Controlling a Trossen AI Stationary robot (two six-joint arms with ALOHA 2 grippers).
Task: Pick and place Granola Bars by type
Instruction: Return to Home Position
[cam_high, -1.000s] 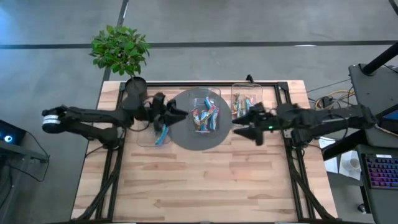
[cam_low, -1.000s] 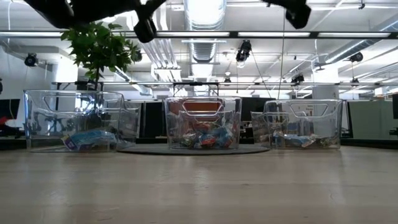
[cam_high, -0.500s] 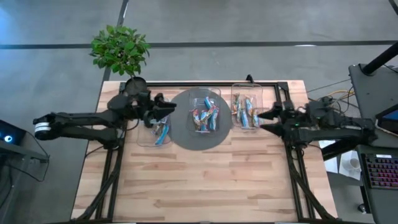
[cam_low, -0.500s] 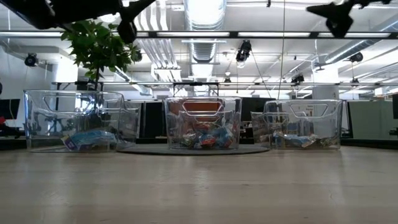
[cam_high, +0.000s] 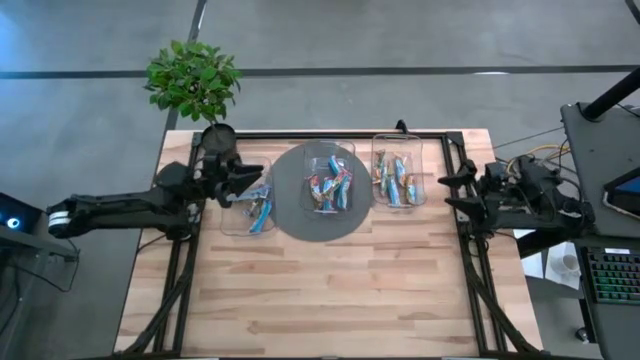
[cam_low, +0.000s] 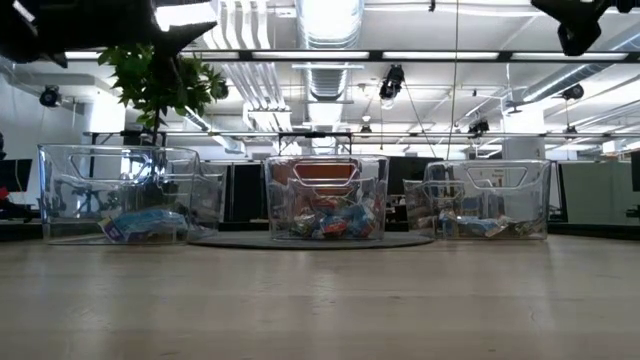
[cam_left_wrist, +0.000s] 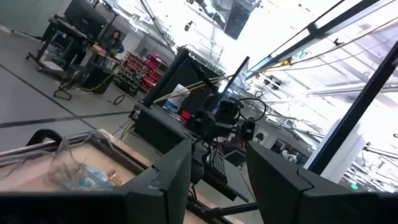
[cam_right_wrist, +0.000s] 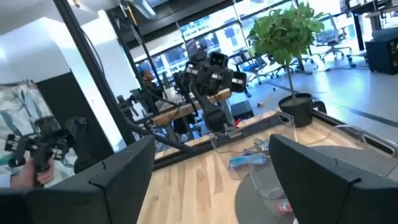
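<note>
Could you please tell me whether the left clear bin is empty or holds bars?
Not empty: the left bin holds a few blue-wrapped granola bars; the low view also shows them lying on its floor.

Worktop (cam_high: 330, 290) is pale wood in butcher-block stripes. The round mat (cam_high: 290, 222) on it is dark grey, and all three bins are see-through. Granola Bars (cam_high: 328, 188) are mostly light blue shiny wrappers. The ones in the bin by the plant (cam_high: 228, 228) look mostly blue, the middle bin (cam_high: 307, 175) mixes blue with red and orange, and the third bin (cam_high: 376, 170) has blue with brownish-gold bits. Plant (cam_high: 192, 78) is bright green in a black pot (cam_high: 218, 137). Left arm (cam_high: 130, 205) and right arm (cam_high: 520, 200) are both black. Floor (cam_high: 400, 40) is grey with dark lines.
</note>
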